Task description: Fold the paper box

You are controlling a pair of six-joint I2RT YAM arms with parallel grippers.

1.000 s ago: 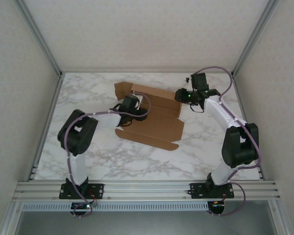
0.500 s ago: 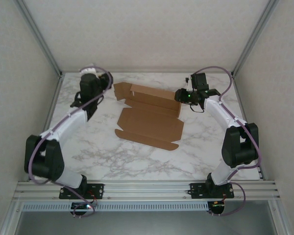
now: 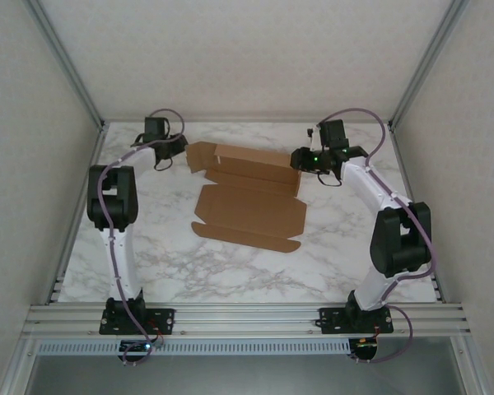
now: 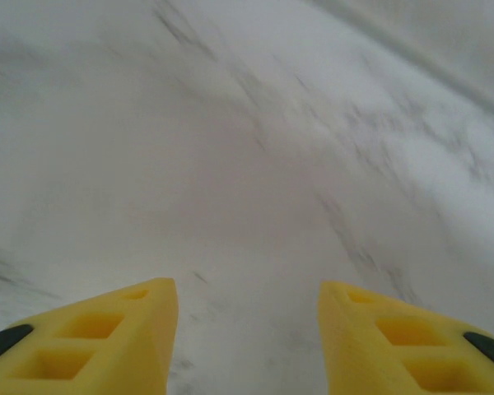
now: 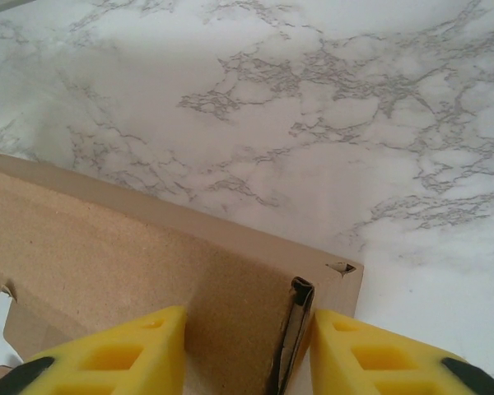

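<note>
The right gripper [image 5: 247, 333] is straddling the end of the paper box [image 5: 132, 247], one yellow finger [image 5: 107, 354] sitting on each side of the box's doubled corner fold. Whether the fingers are pressing the cardboard is unclear. The marble table [image 5: 313, 107] is lying beyond the box's upper edge.

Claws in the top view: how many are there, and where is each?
2. The left claw is at the far left of the table, just beside the paper box. The right claw is at its far right corner.
</note>
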